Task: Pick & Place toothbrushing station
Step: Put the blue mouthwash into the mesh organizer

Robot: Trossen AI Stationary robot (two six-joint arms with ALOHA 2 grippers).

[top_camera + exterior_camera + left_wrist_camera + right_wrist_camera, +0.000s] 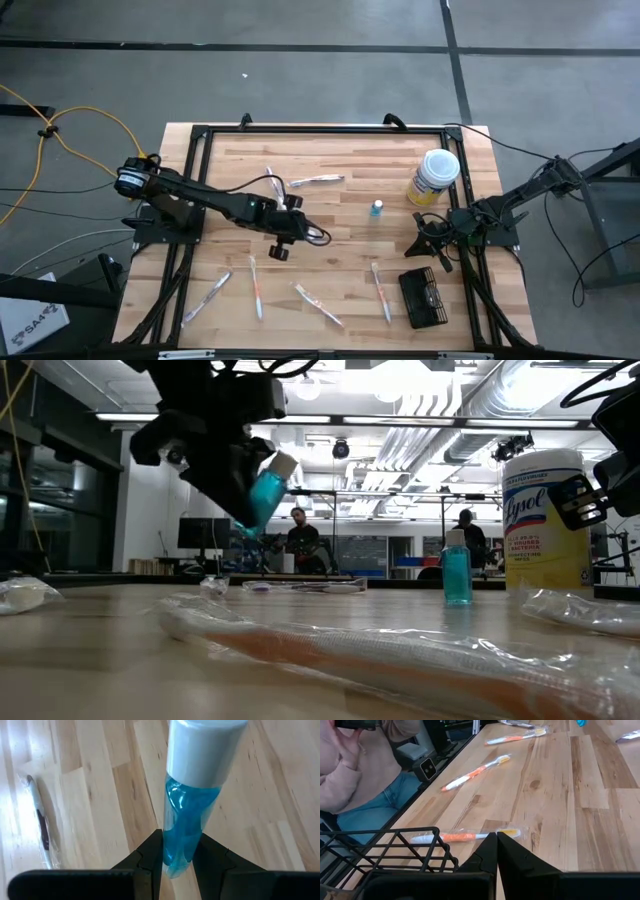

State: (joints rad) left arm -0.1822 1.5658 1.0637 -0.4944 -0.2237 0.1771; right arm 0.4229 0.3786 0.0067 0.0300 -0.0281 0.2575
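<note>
The left end effector (182,857) has its two dark fingers (150,860) pressed against the lower part of a clear blue bottle (187,830) with a white cap (205,747). Beneath lies the wooden worktop (100,795), where a wrapped toothbrush (39,820) rests.

Pale striped wooden tabletop (340,200); black wire-mesh basket (424,297); yellow canister (433,178), white lid; blue bottle (192,815), white cap; orange-and-white toothbrushes (477,771).

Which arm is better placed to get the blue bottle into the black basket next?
The left. Its end effector is shut on the blue bottle, held above the table. The right end effector is shut and empty, though it sits closer to the black basket, so the left faces a long reach.
</note>
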